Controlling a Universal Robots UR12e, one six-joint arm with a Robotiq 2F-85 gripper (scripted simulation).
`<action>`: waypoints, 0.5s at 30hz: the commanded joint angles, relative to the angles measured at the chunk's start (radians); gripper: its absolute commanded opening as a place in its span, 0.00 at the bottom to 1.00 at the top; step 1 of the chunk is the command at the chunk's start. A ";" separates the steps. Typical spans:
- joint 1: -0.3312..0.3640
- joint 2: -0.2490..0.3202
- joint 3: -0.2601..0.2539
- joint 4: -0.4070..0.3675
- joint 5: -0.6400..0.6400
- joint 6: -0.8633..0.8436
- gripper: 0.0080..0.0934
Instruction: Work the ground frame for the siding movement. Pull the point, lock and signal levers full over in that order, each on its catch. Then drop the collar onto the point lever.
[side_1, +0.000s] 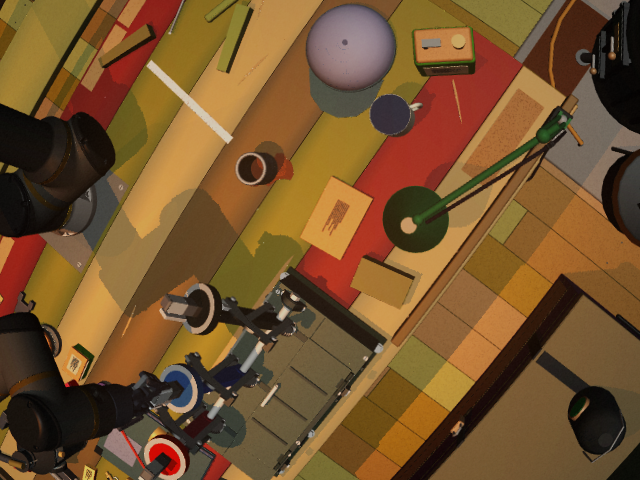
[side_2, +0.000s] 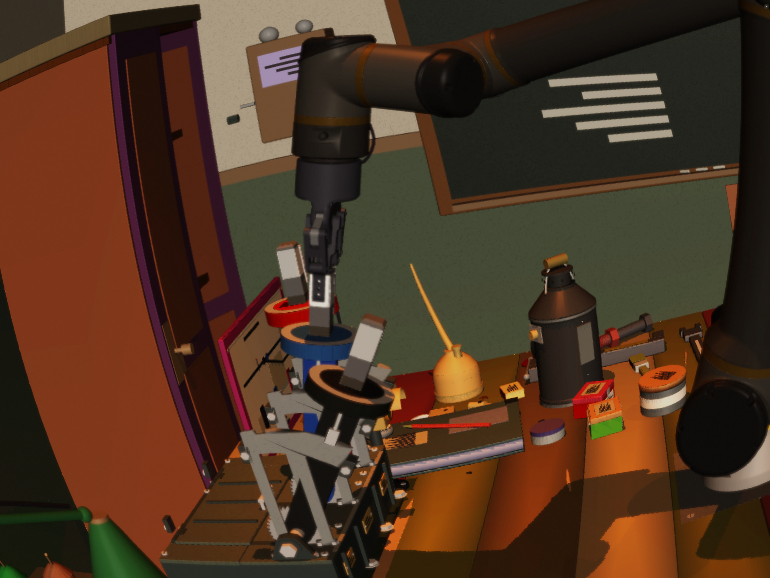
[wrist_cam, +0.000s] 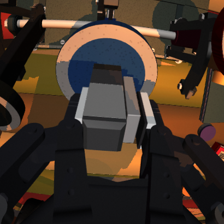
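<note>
The ground frame (side_1: 289, 377) (side_2: 298, 491) sits at the bench's edge with three levers side by side. The black lever (side_1: 199, 308) (side_2: 348, 389) leans over toward the bench. The blue lever (side_1: 181, 387) (side_2: 317, 341) (wrist_cam: 106, 65) is the middle one, and its grey handle (wrist_cam: 105, 114) sticks up through its blue disc. The red lever (side_1: 166, 455) (side_2: 287, 311) stands beyond it. I cannot tell which ring is the collar. My gripper (side_1: 157, 390) (side_2: 320, 295) (wrist_cam: 112, 114) is clamped on the blue lever's grey handle.
The neighbouring black and red levers flank the gripper closely. An orange cabinet (side_2: 93, 280) stands just left of the frame. On the bench lie a book (side_2: 454, 435), an oil can (side_2: 454, 373), a dark bottle (side_2: 563, 336), a desk lamp (side_1: 413, 219) and small boxes.
</note>
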 joint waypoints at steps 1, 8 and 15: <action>-0.003 -0.004 0.006 -0.006 0.001 -0.002 0.00; -0.020 -0.041 0.048 -0.049 0.019 -0.015 0.00; -0.038 -0.078 0.090 -0.089 0.039 -0.028 0.00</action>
